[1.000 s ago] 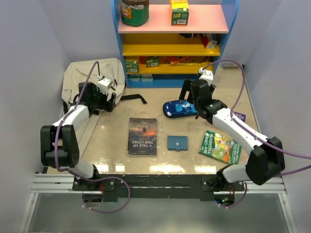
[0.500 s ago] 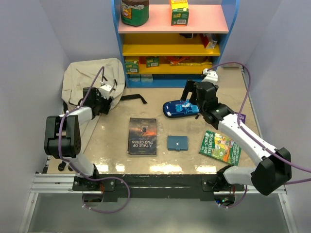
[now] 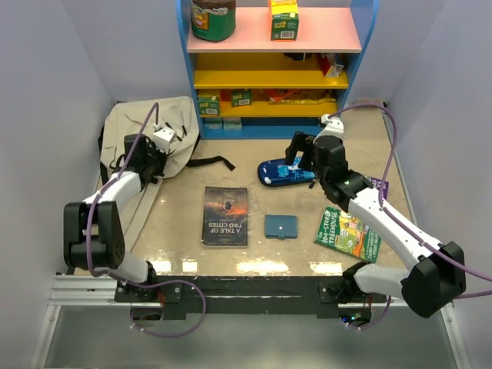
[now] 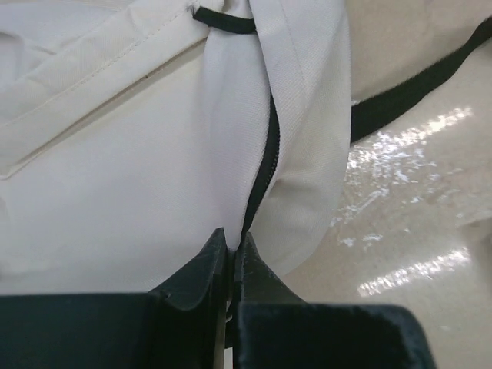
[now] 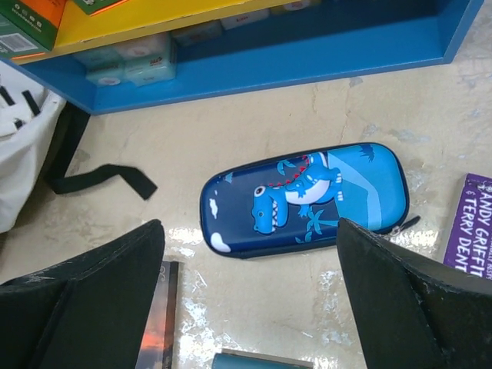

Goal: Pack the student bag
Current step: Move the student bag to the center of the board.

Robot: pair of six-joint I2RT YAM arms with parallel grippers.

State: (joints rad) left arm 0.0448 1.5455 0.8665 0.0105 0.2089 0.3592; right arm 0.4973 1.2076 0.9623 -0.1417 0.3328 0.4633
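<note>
Left gripper (image 4: pixel 231 244) jaws together, pinching zipper edge (image 4: pixel 265 154) of student bag (image 4: pixel 115 154), likely to open it. Right gripper (image 5: pixel 250 223) jaws wide apart over pencil case (image 5: pixel 307 196), ready to grasp.

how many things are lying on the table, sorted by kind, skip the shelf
books: 3 (dark book, green book, purple book)
pencil case: 1
backpack: 1
small teal pouch: 1
total: 6
</note>
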